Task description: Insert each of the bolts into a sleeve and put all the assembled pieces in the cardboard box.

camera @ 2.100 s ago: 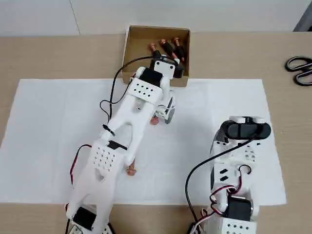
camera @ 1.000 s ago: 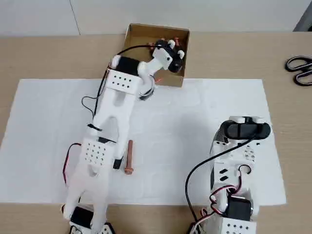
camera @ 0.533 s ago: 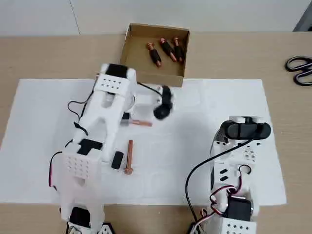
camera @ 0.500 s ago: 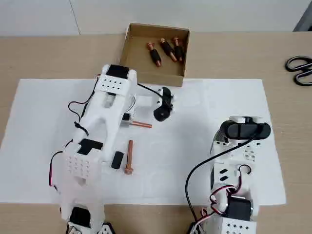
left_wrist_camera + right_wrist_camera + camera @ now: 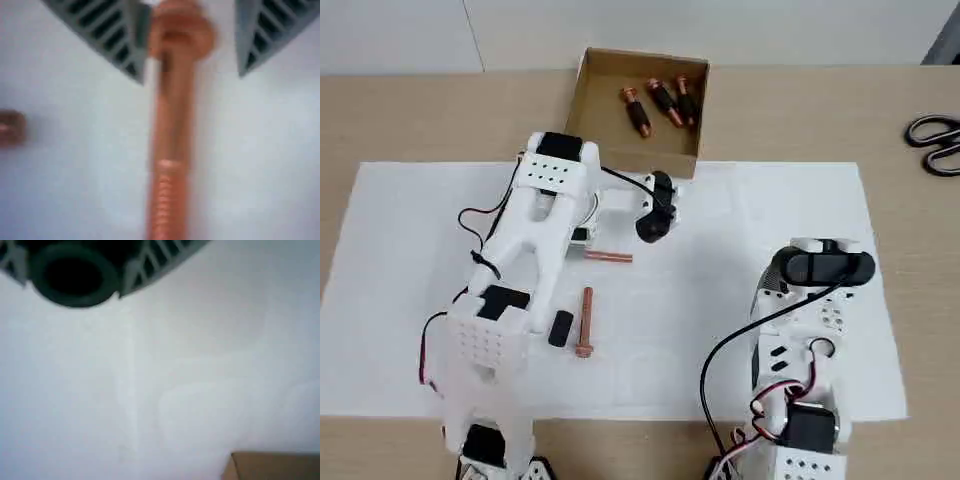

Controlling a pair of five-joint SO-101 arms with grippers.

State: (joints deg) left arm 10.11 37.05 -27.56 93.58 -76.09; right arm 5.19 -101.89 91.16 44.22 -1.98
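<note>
A copper bolt (image 5: 610,257) lies on the white sheet (image 5: 750,200). In the left wrist view its head (image 5: 180,32) sits between the fingers of my left gripper (image 5: 187,45), which is open around it and low over the sheet. A second bolt (image 5: 585,322) lies closer to the arm's base beside a loose black sleeve (image 5: 560,328). The cardboard box (image 5: 588,105) at the back holds three bolt-and-sleeve pieces (image 5: 660,100). My right gripper (image 5: 75,270) is shut on a black sleeve (image 5: 75,275); that arm (image 5: 810,330) stays folded at the right.
Scissors (image 5: 935,130) lie at the table's far right edge. The left arm's black wrist camera (image 5: 655,215) hangs just in front of the box. A corner of the cardboard box (image 5: 275,467) shows in the right wrist view.
My left arm drew back from the box, leaving a third piece inside, and swung down onto the bolt on the sheet. The right arm has not moved.
</note>
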